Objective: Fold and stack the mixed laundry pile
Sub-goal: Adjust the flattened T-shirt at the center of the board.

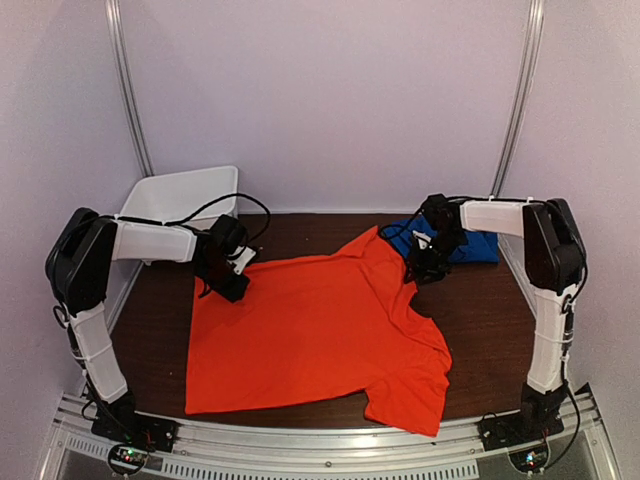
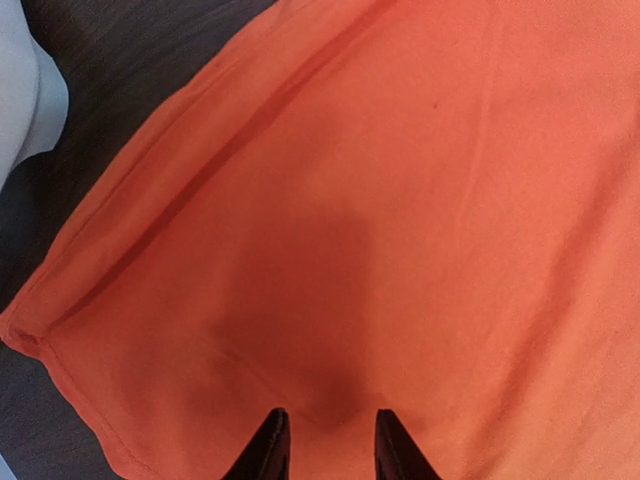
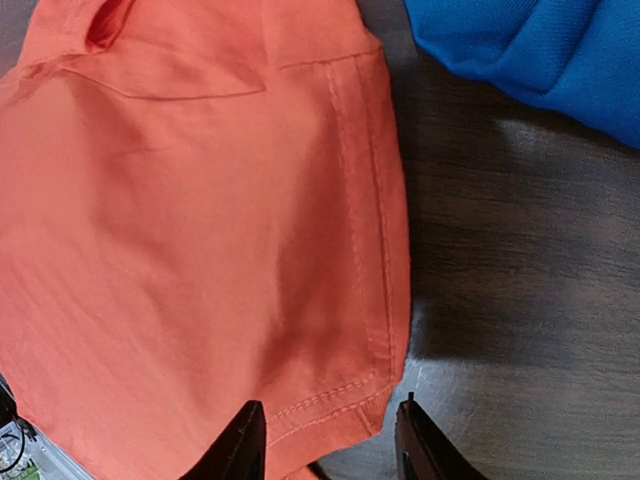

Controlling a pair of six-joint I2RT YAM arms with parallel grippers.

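The orange-red T-shirt (image 1: pixel 310 330) lies spread flat on the dark table, its sleeves toward the right. The royal-blue garment (image 1: pixel 470 245) is bunched at the back right, apart from the shirt. My left gripper (image 1: pixel 230 285) hovers low over the shirt's far left corner. In the left wrist view its fingers (image 2: pixel 272 440) stand apart over the orange cloth (image 2: pixel 400 200), open, with only flat cloth below. My right gripper (image 1: pixel 420 272) is at the far sleeve. There the open gripper (image 3: pixel 328 410) straddles the stitched corner of the sleeve hem (image 3: pixel 370 390), with blue cloth (image 3: pixel 540 50) beyond.
A white plastic bin (image 1: pixel 180 195) stands at the back left corner, and its pale edge (image 2: pixel 25 90) shows in the left wrist view. Bare dark wood (image 1: pixel 160 310) runs left of the shirt and bare tabletop (image 3: pixel 520 250) lies right of the sleeve. White walls close in all round.
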